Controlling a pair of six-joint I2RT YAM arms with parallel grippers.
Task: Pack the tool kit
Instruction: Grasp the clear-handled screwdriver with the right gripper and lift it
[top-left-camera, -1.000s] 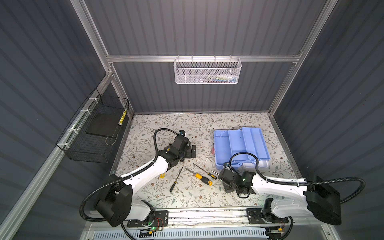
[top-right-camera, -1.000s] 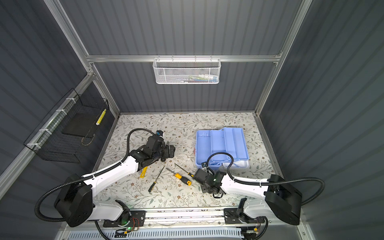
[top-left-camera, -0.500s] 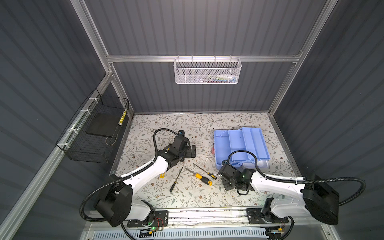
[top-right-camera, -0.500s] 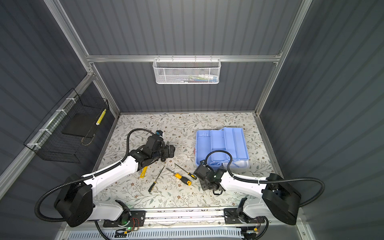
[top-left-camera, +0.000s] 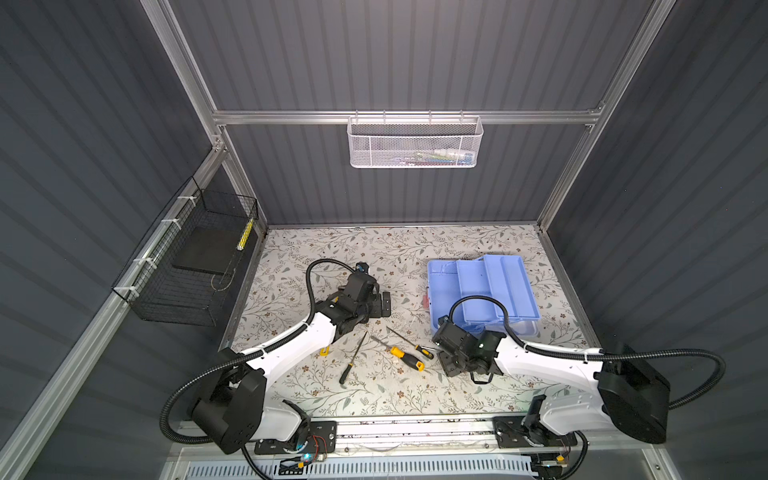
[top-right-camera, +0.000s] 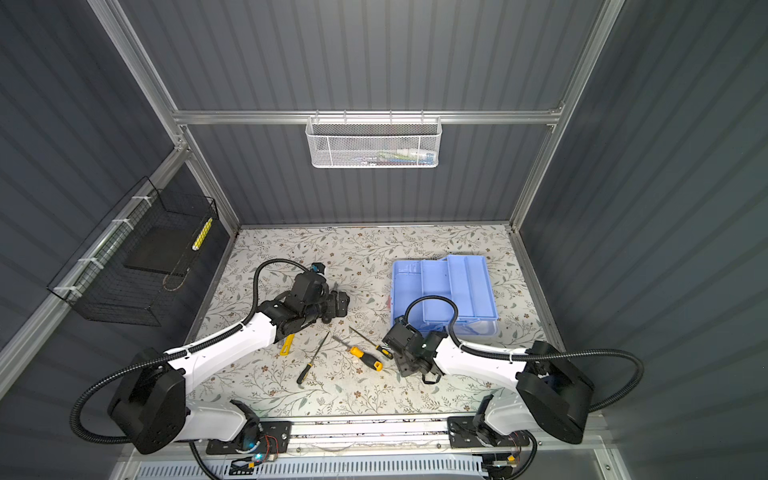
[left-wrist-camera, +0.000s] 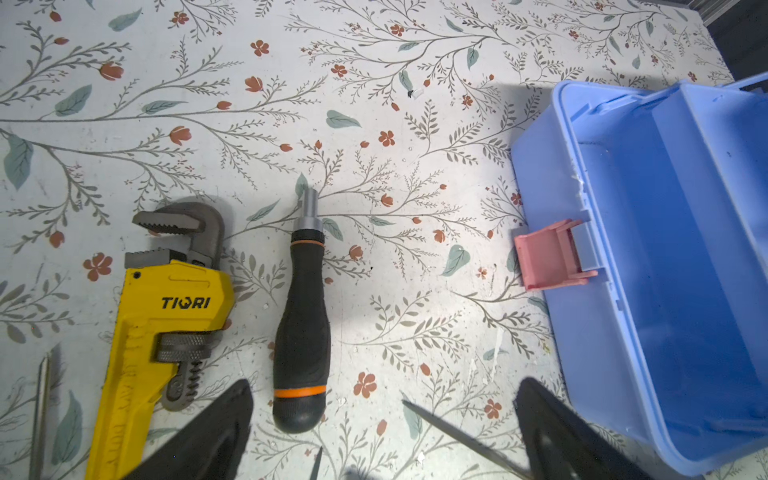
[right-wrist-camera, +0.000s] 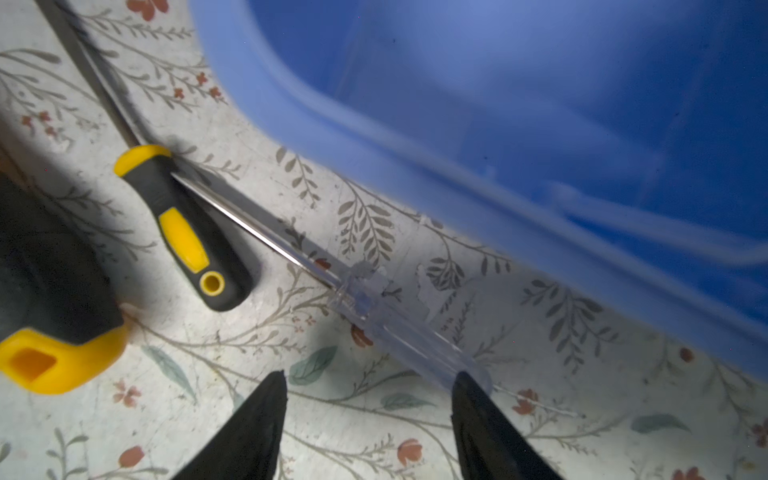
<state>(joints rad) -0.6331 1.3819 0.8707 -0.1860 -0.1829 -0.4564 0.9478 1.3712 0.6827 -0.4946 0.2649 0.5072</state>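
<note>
The tool kit's light blue base (top-left-camera: 441, 276) stands open at the right, its tray (top-left-camera: 498, 286) askew on top and its pink latch (left-wrist-camera: 548, 257) facing left. Beside it lie the yellow pipe wrench (left-wrist-camera: 166, 316) and a black, orange-ringed screwdriver (left-wrist-camera: 302, 328). My left gripper (left-wrist-camera: 384, 386) hangs open just short of them, empty. Two yellow-and-black screwdrivers (top-left-camera: 406, 358) (right-wrist-camera: 187, 232) and a thin dark one (top-left-camera: 353, 361) lie mid-table. My right gripper (right-wrist-camera: 370, 378) is open by the box's near corner. One finger overlaps the end of a clear-handled screwdriver (right-wrist-camera: 415, 336).
A white mesh basket (top-left-camera: 413, 143) hangs on the back wall. A black wire basket (top-left-camera: 191, 266) is fixed to the left wall. The left arm (top-left-camera: 291, 345) covers most of the wrench in both top views. An aluminium rail (top-left-camera: 415, 428) runs along the table's front.
My right wrist has crept a little leftward and toward the box's near corner. The left arm and the tools have not moved.
</note>
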